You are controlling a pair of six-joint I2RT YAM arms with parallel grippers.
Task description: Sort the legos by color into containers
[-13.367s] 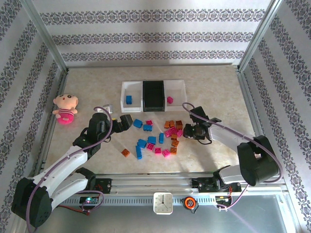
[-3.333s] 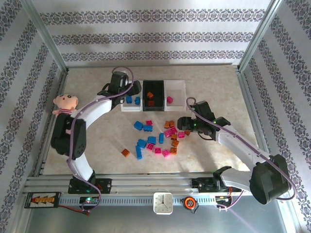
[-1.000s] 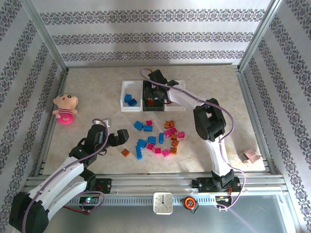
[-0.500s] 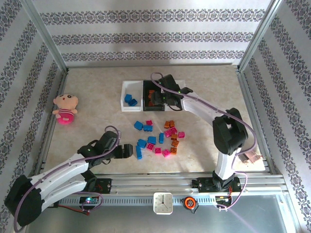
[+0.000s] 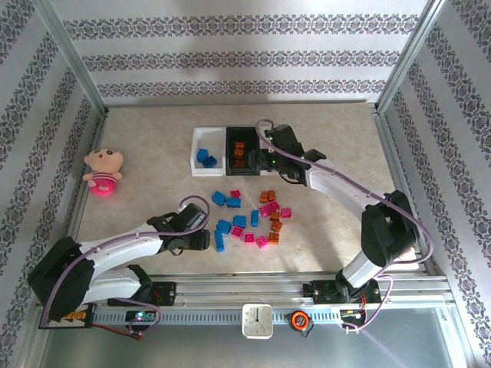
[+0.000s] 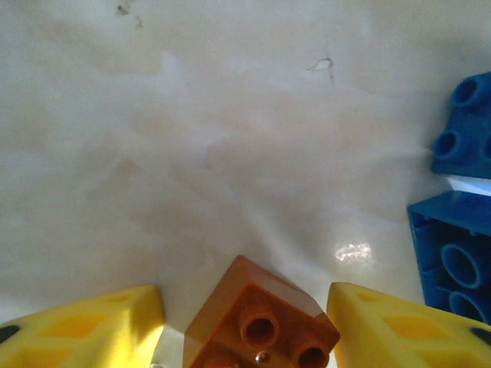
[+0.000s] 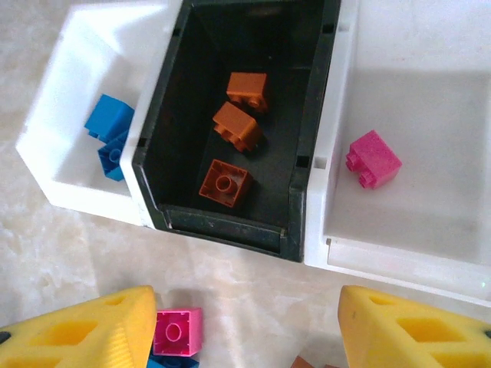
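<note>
An orange lego (image 6: 257, 326) lies studs-up on the table between the yellow fingers of my left gripper (image 6: 245, 297), which stand close on both sides with slim gaps. In the top view that gripper (image 5: 201, 240) is low at the left end of the loose legos (image 5: 253, 218). My right gripper (image 7: 247, 299) is open with nothing in it, above the containers at the black bin's right edge. The left white bin (image 7: 61, 130) holds blue legos (image 7: 110, 130), the black bin (image 7: 307, 153) three orange ones (image 7: 238, 126), and the right white bin (image 7: 414, 253) one pink lego (image 7: 373, 158).
Two blue bricks (image 6: 460, 207) lie just right of the left fingers. A pink brick (image 7: 175, 331) sits by the right gripper's left finger. A pink plush doll (image 5: 103, 171) lies at the far left. Metal frame posts and papered walls close the table in.
The left gripper has come down around the orange lego and its fingers have narrowed a lot. The right gripper has drawn back from over the black bin toward the near right.
</note>
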